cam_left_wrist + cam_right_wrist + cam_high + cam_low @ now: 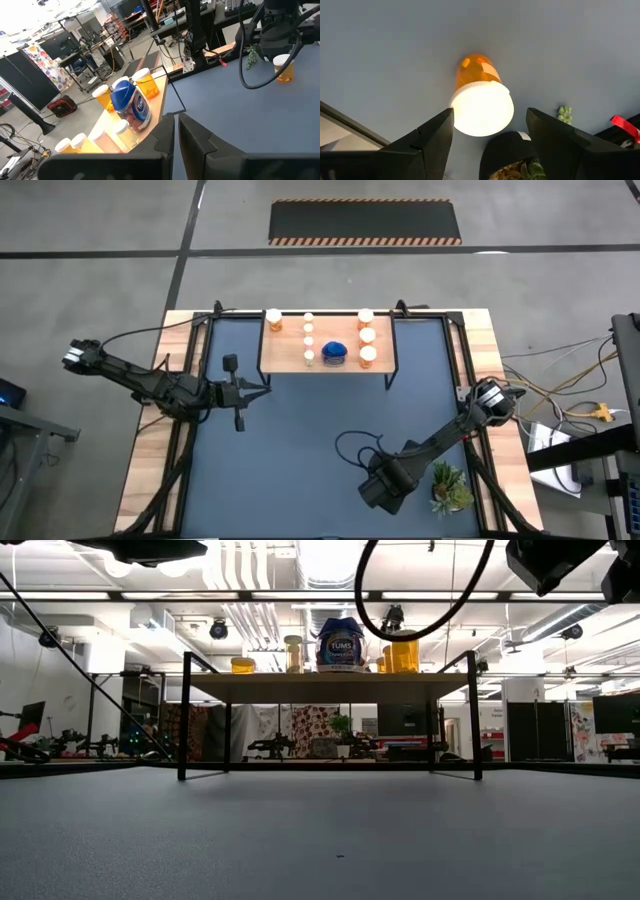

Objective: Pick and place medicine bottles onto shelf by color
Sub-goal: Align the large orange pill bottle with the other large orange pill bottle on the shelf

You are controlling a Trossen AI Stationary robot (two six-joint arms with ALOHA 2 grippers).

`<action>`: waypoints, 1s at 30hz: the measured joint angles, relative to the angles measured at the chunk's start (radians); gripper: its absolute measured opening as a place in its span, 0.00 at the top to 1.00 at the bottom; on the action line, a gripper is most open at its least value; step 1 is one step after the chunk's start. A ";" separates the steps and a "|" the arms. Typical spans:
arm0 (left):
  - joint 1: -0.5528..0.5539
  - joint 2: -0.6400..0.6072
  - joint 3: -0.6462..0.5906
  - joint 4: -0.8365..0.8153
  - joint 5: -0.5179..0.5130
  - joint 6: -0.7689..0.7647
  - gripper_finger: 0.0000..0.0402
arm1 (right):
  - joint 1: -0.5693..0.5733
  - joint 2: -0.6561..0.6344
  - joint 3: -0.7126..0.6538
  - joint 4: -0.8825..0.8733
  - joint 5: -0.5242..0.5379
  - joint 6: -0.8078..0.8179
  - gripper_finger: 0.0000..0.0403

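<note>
The wooden shelf (330, 366) stands at the mat's far edge. On it are a blue bottle (334, 353), white-capped orange bottles (368, 336) and small pale ones (309, 338). One more orange bottle (481, 102) with a white cap stands upright on the mat, near the right front. My right gripper (490, 117) is open above it, one finger on either side of the cap. In the high view this gripper (385, 485) hides the bottle. My left gripper (176, 135) is shut and empty, hovering left of the shelf (150, 117).
A small green plant (450, 488) stands just right of my right gripper. A black cable (350, 448) loops over the mat beside the right arm. The dark blue mat (320, 430) lies open between the two arms. Black rails run along both table sides.
</note>
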 joint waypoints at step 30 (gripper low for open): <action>0.000 0.000 0.000 0.000 0.000 0.000 0.98 | 0.000 -0.035 -0.085 0.052 0.003 0.134 0.30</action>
